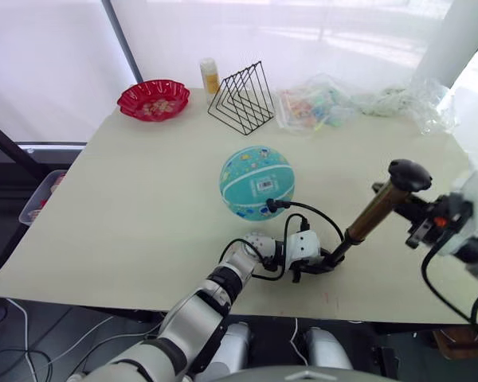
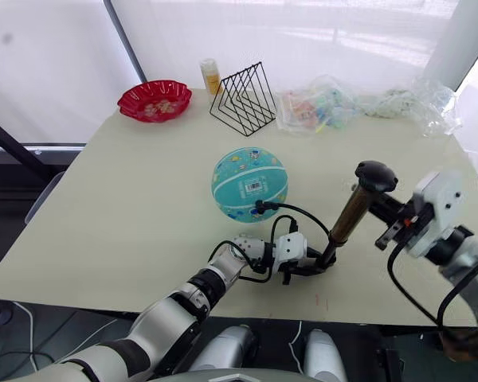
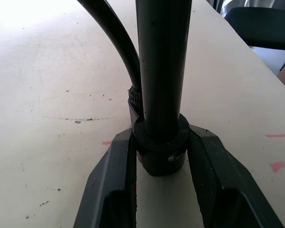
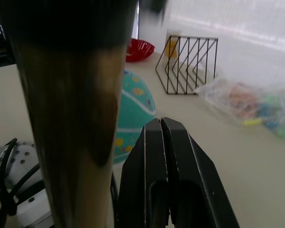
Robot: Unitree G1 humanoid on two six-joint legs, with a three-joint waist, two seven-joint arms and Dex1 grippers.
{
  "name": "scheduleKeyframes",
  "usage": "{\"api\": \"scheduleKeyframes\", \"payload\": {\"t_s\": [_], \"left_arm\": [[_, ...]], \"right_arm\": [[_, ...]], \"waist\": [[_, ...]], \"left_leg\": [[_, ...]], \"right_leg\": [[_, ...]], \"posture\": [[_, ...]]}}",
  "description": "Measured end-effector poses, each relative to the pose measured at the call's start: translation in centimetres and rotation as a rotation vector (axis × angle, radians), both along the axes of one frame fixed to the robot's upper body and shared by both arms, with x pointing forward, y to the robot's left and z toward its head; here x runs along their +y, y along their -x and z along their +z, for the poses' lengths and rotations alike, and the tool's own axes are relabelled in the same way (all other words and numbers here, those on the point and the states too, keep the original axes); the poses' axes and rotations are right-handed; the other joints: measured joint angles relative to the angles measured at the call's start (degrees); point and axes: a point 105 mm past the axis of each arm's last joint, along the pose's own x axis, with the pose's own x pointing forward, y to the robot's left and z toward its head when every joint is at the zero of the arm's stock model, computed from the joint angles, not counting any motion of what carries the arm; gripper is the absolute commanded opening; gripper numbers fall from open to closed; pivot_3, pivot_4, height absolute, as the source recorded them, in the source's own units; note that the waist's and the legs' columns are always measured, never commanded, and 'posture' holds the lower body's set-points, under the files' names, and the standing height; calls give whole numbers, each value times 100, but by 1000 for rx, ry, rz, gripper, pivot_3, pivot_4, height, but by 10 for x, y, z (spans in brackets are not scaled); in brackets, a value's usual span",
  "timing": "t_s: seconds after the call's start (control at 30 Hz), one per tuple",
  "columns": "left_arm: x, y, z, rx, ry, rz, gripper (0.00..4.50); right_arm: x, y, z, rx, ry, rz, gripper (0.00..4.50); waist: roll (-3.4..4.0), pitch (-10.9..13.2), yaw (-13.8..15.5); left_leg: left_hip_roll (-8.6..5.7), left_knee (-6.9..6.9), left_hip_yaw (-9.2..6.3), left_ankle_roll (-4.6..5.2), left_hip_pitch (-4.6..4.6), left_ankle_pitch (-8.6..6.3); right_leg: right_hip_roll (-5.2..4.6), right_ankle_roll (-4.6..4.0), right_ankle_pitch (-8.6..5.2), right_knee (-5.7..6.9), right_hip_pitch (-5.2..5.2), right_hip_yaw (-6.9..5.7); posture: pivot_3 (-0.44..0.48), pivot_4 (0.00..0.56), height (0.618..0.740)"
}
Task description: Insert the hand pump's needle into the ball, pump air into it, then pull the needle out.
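Your left gripper (image 3: 162,161) sits low near the front edge of the bench (image 1: 111,207), its two black fingers (image 3: 115,180) closed against the black bottom cap of the hand pump (image 1: 376,213) — the left wrist view shows the cap wedged between them and the base planted on the bench surface. The pump stands tilted, its gold-bronze barrel leaning up and toward the right edge, with the black T-handle (image 1: 409,174) at the top. Your right gripper (image 4: 164,156) hangs beside the upper barrel; in the right wrist view its fingers are pressed together with nothing between them, and the barrel passes just beside them, so it has no hold on the pump. The thin black hose (image 1: 319,215) loops from the pump's base up to the ball (image 1: 256,182), and its black end fitting (image 1: 274,204) touches the ball's lower front side — the needle itself is too small to make out, so you cannot tell how far in it is. The ball rests near the middle of the bench, white label patch facing front. Along the far edge you have a red scalloped dish (image 1: 153,99) toward the left corner, a small yellow bottle (image 1: 210,76), a black wire rack (image 1: 241,99), and clear plastic bags (image 1: 315,103) running toward the right corner.
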Motion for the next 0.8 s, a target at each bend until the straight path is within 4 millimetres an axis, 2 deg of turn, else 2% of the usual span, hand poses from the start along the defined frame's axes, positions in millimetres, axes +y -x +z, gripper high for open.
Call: {"api": "scheduleKeyframes", "payload": {"t_s": [0.13, 0.2, 0.23, 0.27, 0.4, 0.5, 0.63, 0.7, 0.8], "left_arm": [[1, 0, 0, -1, -1, 3, 1035], [0, 0, 0, 0, -1, 2, 1035], [0, 0, 0, 0, -1, 1, 1035], [0, 0, 0, 0, -1, 0, 1035], [1, 0, 0, -1, -1, 1, 1035], [2, -1, -1, -2, -3, 6, 1035], [2, -1, -1, -3, -3, 6, 1035], [2, -1, -1, -2, -3, 3, 1035], [1, 0, -1, -1, -2, 3, 1035]], "right_arm": [[-3, 0, 2, -35, -2, -18, 0], [-12, 1, 7, -54, 0, -50, 0], [-17, 1, 10, -61, 2, -69, 515], [-23, 3, 13, -64, 0, -91, 805], [-44, 14, 22, -42, 3, -136, 2973], [-61, 18, 40, -89, 2, -189, 4461], [-67, 19, 65, -155, -74, -194, 4500], [-59, 24, 86, -186, -153, -121, 4500], [-41, 31, 103, -192, -241, -12, 4500]], "waist": [[1, -1, -3], [1, -1, 1], [1, -1, 1], [1, -1, 1], [0, -2, 3], [4, -5, -5], [14, -8, -6], [18, -10, -5], [12, -9, -1]], "left_leg": [[0, 1, -2, 0, 3, 0], [1, 1, -4, 0, 3, 0], [1, 1, -5, 0, 3, 0], [1, 0, -4, 0, 3, 0], [1, 0, -4, 0, 3, 0], [2, 0, 0, 1, 8, 0], [5, 0, 0, 1, 8, 0], [6, -1, -1, 1, 8, 0], [6, -1, -1, 1, 6, 0]], "right_leg": [[3, 1, 0, 1, 1, -2], [5, 1, 1, 1, 1, -3], [5, 1, 1, 1, 1, -3], [5, 0, 1, 1, 1, -2], [5, 0, 1, 1, 2, 0], [4, 0, 1, 1, 11, 2], [5, 0, 0, 1, 12, 1], [4, -1, 0, 1, 14, 1], [2, -1, 1, 0, 14, 0]], "posture": [[0, 150, 740], [0, 150, 740], [0, 150, 740], [0, 150, 740], [0, 150, 740], [0, 150, 740], [0, 150, 740], [0, 150, 740], [0, 150, 740]]}}
